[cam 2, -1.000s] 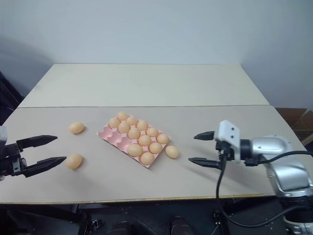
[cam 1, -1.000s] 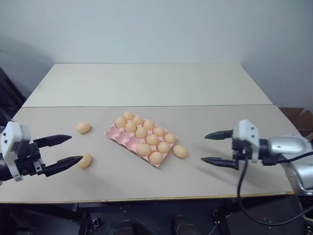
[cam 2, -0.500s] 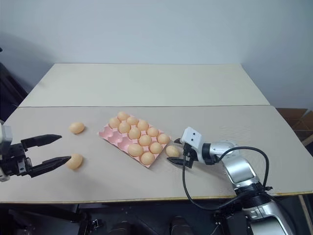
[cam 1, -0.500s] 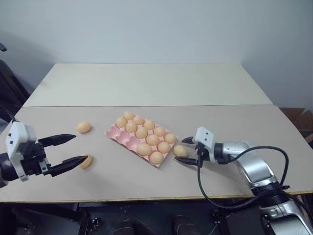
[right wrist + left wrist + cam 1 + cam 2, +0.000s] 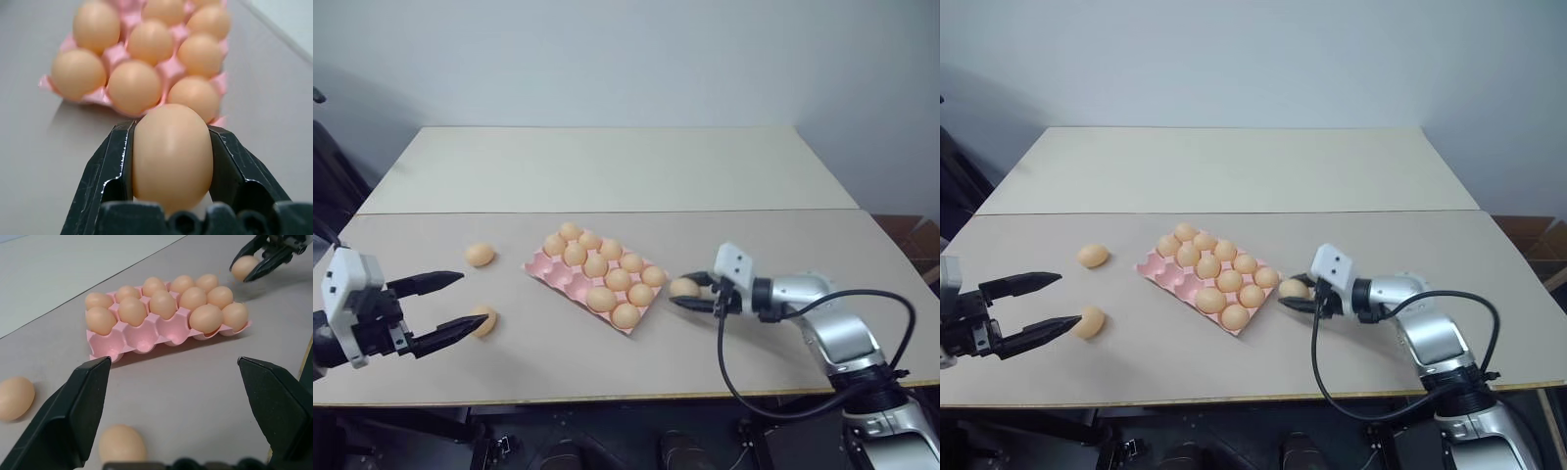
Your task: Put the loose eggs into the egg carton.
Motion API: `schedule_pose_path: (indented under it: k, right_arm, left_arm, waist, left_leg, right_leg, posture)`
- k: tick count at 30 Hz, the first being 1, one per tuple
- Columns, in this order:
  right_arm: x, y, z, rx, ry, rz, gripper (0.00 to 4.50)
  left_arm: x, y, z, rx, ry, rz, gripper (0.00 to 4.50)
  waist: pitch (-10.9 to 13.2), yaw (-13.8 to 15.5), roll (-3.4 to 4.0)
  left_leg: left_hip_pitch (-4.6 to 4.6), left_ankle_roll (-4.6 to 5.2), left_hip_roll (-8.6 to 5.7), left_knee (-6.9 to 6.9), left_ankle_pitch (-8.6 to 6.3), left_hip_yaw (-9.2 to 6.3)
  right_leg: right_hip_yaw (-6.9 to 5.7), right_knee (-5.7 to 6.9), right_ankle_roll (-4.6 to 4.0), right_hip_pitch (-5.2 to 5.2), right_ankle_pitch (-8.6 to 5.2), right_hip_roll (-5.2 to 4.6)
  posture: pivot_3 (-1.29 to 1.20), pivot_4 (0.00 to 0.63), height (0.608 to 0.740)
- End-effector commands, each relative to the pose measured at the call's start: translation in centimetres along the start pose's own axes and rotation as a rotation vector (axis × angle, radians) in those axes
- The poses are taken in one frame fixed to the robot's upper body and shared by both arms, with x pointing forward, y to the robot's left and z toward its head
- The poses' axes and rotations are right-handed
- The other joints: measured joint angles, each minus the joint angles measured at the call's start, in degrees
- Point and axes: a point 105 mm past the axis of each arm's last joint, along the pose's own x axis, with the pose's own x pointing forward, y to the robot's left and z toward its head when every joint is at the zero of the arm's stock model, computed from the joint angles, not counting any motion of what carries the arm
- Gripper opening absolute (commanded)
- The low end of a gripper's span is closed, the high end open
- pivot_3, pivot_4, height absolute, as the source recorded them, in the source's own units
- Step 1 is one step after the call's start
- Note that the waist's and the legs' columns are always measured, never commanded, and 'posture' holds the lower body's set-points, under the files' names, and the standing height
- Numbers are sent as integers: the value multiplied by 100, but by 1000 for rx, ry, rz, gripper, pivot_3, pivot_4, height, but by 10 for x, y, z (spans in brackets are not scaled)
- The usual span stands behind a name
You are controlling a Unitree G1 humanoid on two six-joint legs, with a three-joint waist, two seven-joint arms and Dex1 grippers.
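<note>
Right gripper [image 5: 689, 292] grips one egg [image 5: 172, 154] beside the egg carton [image 5: 540, 264]

Its jaws are closed on the egg's sides, just off the pink carton's near right end. The left gripper [image 5: 453, 305] hovers over the worktop [image 5: 607, 176] with jaws spread wide, one loose egg [image 5: 1089, 321] at its lower fingertip, another egg [image 5: 480, 255] lying farther back.

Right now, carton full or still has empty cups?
Not full. The carton holds twelve eggs; the three cups along its left-hand edge are empty. Two eggs lie loose on the table, and the right gripper grips a third.
</note>
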Motion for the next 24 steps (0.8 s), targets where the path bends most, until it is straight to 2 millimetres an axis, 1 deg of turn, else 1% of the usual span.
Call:
schedule_pose_path:
  k: [1,4,8,11,13,16,18,19,21,23,24]
  right_arm:
    - [18,5,38,-77,-106,47,1840]
    - [44,10,50,-90,-142,93,1840]
    - [85,17,63,-113,-148,134,1840]
    - [110,20,64,-130,-135,141,1840]
    - [123,21,64,-132,-125,141,1840]
    - [140,23,62,-144,-100,126,1840]
    - [147,24,61,-148,-91,116,1840]
    - [149,24,61,-145,-92,118,2364]
    - [150,27,63,-142,-103,128,2758]
    - [152,29,66,-143,-113,134,3495]
    - [152,29,67,-143,-118,134,3770]
  left_arm:
    - [-3,1,7,30,-19,10,4500]
    - [-2,2,7,32,-19,6,4500]
    - [-1,2,8,35,-21,7,4500]
    - [-2,1,7,35,-20,10,4500]
    - [-2,0,6,33,-20,12,4500]
    - [-3,-2,5,31,-18,16,4500]
    - [-4,-2,5,29,-16,19,4500]
    - [-4,-2,5,29,-16,21,4500]
    - [-5,-3,5,29,-15,22,4500]
    - [-5,-2,5,29,-14,23,4500]
    - [-5,-2,5,29,-14,23,4500]
  waist:
    - [0,-30,0]
    - [0,-53,0]
    - [0,-57,0]
    - [0,-61,1]
    - [1,-67,1]
    - [1,-80,2]
    - [1,-96,2]
    - [1,-96,2]
    - [1,-97,2]
    - [1,-96,2]
    - [1,-98,2]
  left_leg:
    - [3,0,1,0,0,0]
    - [1,0,1,-2,0,-1]
    - [-9,0,1,0,0,-1]
    - [-8,-1,1,0,0,-2]
    - [-8,-1,1,-1,1,-3]
    - [-11,-1,1,-1,1,-3]
    - [-11,-2,2,-1,1,-3]
    - [-11,-2,2,-1,1,-3]
    - [-11,-2,2,-1,1,-4]
    - [-11,-2,2,-1,1,-4]
    - [-11,-3,3,-1,1,-4]
  right_leg:
    - [0,4,-1,0,0,1]
    - [0,5,-2,-2,-1,2]
    - [-2,1,-3,-7,-1,-1]
    - [-5,5,-3,-8,-1,0]
    - [-5,6,-3,-9,-1,-1]
    - [-7,4,-3,-10,-1,-1]
    - [-7,8,-3,-12,-1,-1]
    - [-7,10,-4,-12,-1,-1]
    - [-7,10,-4,-12,-1,-1]
    - [-7,9,-4,-12,-1,-1]
    - [-7,9,-4,-12,-1,-1]
  posture:
    - [0,150,740]
    - [0,150,740]
    - [0,150,740]
    - [0,150,740]
    - [0,150,740]
    - [0,150,740]
    - [0,150,740]
    - [0,150,740]
    - [0,150,740]
    - [0,150,740]
    - [0,150,740]
